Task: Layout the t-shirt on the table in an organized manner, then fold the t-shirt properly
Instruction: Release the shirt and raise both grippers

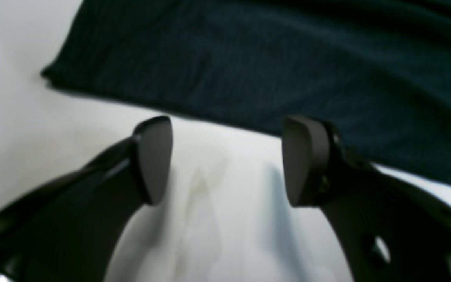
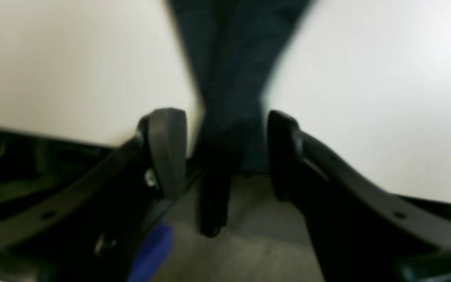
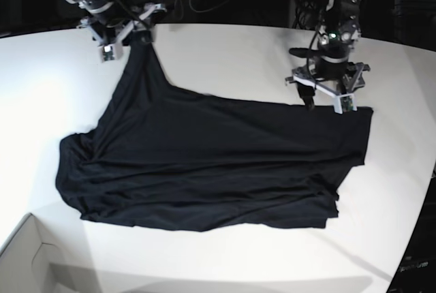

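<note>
The shirt [image 3: 204, 163], thin and limp on the bench [image 3: 41, 88], bunches easily: right end effector [image 2: 225, 152] straddles a stretched corner, jaws apart; left end effector [image 1: 227, 160] hangs wide, empty, beside the hem, best pinched at corners.

Both wrist views are soft with blur. In the right wrist view, the t-shirt [image 2: 229, 78] is a smeared dark strip running off the top edge; whether the right gripper [image 2: 225, 156] touches it cannot be told. The left wrist view cuts the cloth off at top and right
</note>
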Available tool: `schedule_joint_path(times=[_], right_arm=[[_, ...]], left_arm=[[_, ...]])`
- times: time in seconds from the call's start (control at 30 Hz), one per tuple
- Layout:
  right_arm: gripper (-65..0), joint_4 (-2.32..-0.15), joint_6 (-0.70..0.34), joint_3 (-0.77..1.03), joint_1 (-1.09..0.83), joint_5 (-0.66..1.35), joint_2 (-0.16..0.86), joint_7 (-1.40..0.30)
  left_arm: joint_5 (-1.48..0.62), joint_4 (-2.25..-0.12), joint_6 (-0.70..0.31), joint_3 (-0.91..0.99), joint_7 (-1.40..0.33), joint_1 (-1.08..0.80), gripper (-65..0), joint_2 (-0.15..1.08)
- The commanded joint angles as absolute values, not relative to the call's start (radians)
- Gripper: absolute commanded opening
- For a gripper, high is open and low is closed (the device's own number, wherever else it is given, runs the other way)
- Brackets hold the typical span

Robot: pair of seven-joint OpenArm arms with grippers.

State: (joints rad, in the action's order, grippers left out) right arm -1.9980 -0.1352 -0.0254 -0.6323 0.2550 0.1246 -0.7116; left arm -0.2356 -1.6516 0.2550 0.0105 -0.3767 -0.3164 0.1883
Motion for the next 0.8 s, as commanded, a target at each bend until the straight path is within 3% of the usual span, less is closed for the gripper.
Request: schedule_joint_path(times=[0.0,0.57,0.67,0.77], right_arm=[[-31.8,-2.015,-0.145,-0.033,-0.639,0.257,0.13,-0.696],[-32.5,-1.931,-0.143,-0.039,-0.605,0.255,0.128,-0.69],[-39.8,-1.926,-0.143,-0.039,-0.605,0.255,0.128,-0.69],[-55.9,-1.926,-0.143,-0.039,-0.605,0.255,0.128,-0.69]], left_arm=[[-0.229,-1.673,0.257,0.018,-0.354,-0.318,-22.6,0.196],[-0.229,-1.678,0.257,0.021,-0.348,-0.346,-22.6,0.197],[-0.229,-1.678,0.257,0.021,-0.346,-0.36,-22.6,0.197],[-0.229,-1.693,0.257,0.021,-0.346,-0.367,-22.6,0.197]])
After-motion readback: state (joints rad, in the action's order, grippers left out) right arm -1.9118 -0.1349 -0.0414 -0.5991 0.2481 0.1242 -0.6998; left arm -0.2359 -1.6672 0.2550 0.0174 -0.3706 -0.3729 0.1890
